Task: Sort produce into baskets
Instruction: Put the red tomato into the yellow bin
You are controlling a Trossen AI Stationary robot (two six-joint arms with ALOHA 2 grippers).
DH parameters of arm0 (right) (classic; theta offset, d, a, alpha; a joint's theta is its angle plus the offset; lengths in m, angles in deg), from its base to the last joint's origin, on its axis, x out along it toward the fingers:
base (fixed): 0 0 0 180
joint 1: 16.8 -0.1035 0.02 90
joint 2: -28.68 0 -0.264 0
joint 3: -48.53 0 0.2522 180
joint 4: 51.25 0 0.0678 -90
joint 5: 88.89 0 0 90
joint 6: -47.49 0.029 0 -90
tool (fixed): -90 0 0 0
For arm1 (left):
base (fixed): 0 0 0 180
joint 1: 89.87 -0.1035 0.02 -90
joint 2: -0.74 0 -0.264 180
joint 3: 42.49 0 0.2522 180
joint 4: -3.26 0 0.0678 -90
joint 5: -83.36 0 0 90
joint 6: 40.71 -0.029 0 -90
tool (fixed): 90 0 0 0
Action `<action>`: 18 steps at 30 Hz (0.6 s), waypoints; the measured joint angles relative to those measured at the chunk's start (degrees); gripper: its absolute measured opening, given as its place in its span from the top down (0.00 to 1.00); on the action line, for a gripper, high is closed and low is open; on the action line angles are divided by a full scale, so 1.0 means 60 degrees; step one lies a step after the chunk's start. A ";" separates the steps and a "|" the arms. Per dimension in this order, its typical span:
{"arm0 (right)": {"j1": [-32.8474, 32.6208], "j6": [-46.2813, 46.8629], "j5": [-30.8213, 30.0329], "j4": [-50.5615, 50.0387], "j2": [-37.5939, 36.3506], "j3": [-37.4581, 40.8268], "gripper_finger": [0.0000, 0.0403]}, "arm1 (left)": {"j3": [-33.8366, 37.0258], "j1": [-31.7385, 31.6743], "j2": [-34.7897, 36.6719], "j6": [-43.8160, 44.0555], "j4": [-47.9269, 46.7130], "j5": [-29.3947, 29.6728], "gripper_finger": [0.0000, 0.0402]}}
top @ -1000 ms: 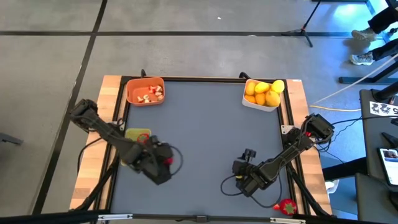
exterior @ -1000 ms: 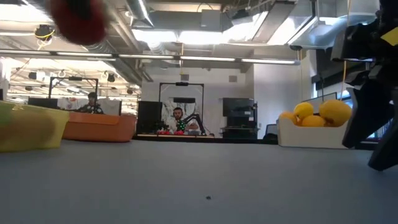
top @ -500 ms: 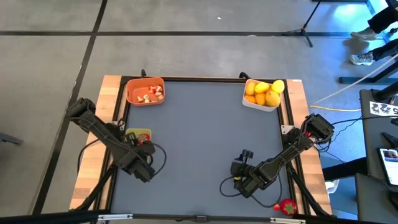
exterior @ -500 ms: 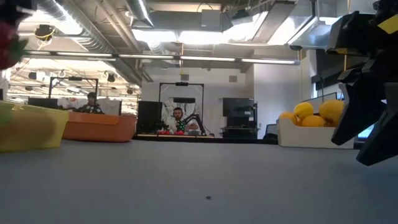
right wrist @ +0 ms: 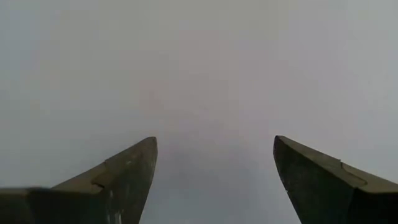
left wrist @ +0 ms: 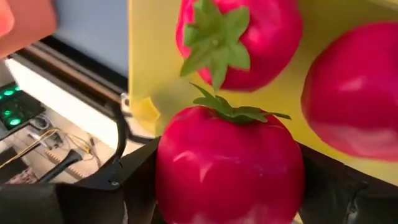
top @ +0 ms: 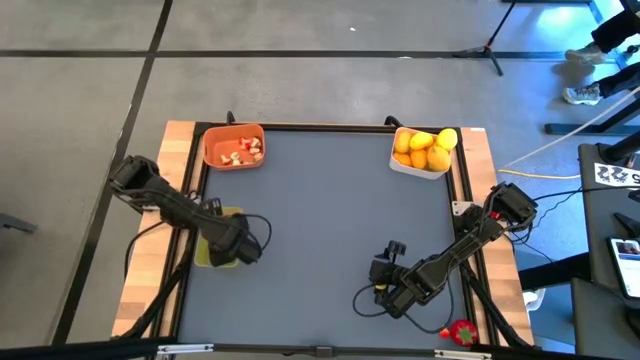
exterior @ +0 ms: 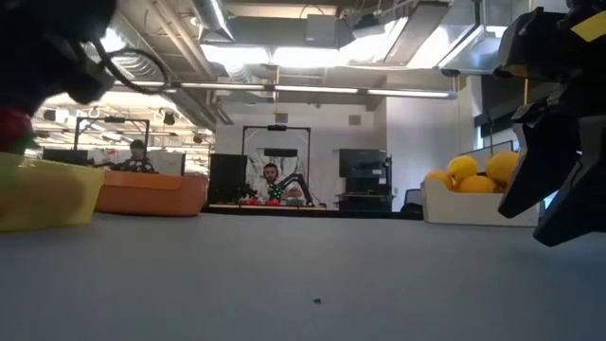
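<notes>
from above, the left gripper (top: 225, 243) hung over the yellow-green basket (top: 204, 258) at the left edge of the grey table (top: 330, 220), its dark body hiding most of the bin. the orange basket (top: 234, 146) sat at the far left corner holding small pale-and-red bits (top: 243, 152); the white basket (top: 420, 152) at the far right corner held yellow and orange citrus (top: 424, 148). the right gripper (top: 384, 275) hovered low over bare table near the front right, and a loose tomato (top: 461, 331) lay on the grey table's near right corner.

from table height, the yellow-green basket (exterior: 47, 194) showed at the left with a red fruit just above its rim, probably the held one, though the dark arm over it blurred the view. the orange basket (exterior: 151, 193) stood behind it, the white basket (exterior: 473, 204) with citrus (exterior: 478, 173) at the right.

in the left wrist view, the fingers were clamped on either side of a red tomato (left wrist: 229, 167) with a green top, held right over the yellow-green basket (left wrist: 152, 74), where two more tomatoes (left wrist: 239, 38) already lay.

in the right wrist view, the right gripper (right wrist: 214, 171) stood wide apart with nothing between its fingers (right wrist: 118, 180), only grey table beyond.
</notes>
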 joint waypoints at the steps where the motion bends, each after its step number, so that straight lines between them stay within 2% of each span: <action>1: 0.0000 0.0000 0.0000 0.0001 0.0000 0.0000 0.20 | 0.0112 -0.0099 0.0000 -0.0165 0.0148 0.0002 0.28; 5: 0.0000 0.0000 0.0000 0.0015 0.0000 0.0000 0.20 | 0.0372 -0.0324 -0.0004 -0.0780 0.0597 0.0007 0.28; 18: 0.0000 0.0025 0.0000 0.0103 0.0000 -0.0007 0.20 | 0.0468 -0.0370 -0.0004 -0.1107 0.0503 0.0166 0.27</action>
